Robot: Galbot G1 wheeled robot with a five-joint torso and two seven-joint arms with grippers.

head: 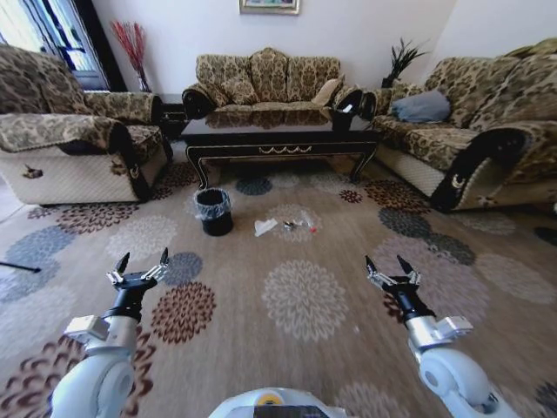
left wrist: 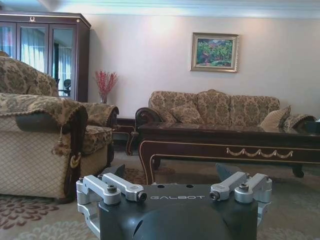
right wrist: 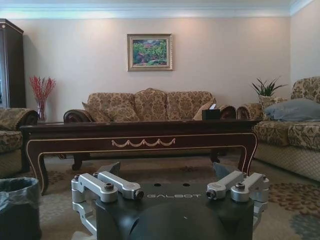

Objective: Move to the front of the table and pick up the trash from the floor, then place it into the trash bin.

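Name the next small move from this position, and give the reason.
Probably drive forward a little toward the dark glossy wooden table. The folded white paper scrap and other trash lie on the carpet beside the round black trash bin, well ahead of the open left gripper and open right gripper, both empty.

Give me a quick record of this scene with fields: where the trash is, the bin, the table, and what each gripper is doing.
trash: white paper scrap, small dark bit and red-capped tube on the carpet, in front of the table
trash bin: black, clear liner, upright on the carpet, left of the scraps
table: dark wood, gold ornament, beyond the litter, before the middle sofa
left gripper: open, empty, raised over the carpet, well short of the litter
right gripper: open, empty, likewise
task state: nothing picked up yet
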